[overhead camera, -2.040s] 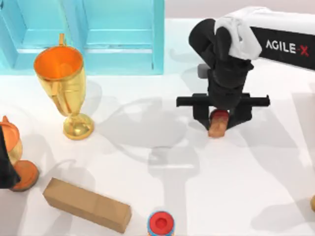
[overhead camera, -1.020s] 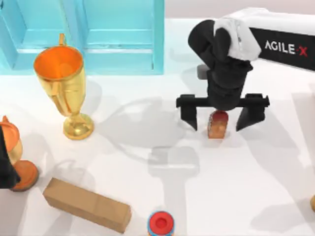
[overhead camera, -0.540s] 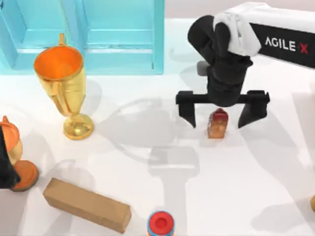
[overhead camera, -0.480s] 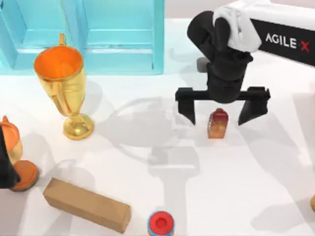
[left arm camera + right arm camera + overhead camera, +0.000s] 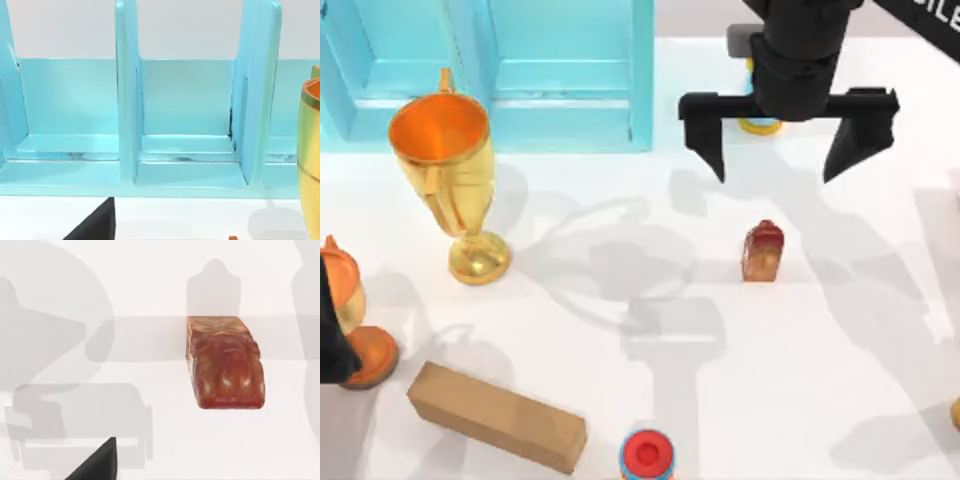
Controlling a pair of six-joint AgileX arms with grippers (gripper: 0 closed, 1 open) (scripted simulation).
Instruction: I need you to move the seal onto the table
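Seal (image 5: 763,251) upright (rounded top up) on table (image 5: 820,380)

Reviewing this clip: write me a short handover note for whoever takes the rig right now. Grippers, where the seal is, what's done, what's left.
Right gripper: open, holding nothing, raised near the table's far edge, apart from the seal.
Left gripper: at the top view's left edge, by the light-blue cabinet.
Small glossy red-brown seal: standing upright on the plain white table, right of centre, touching nothing; also seen from the right wrist.
Done: seal rests on the table, released.
Left: nothing on the seal; perhaps park the right arm.
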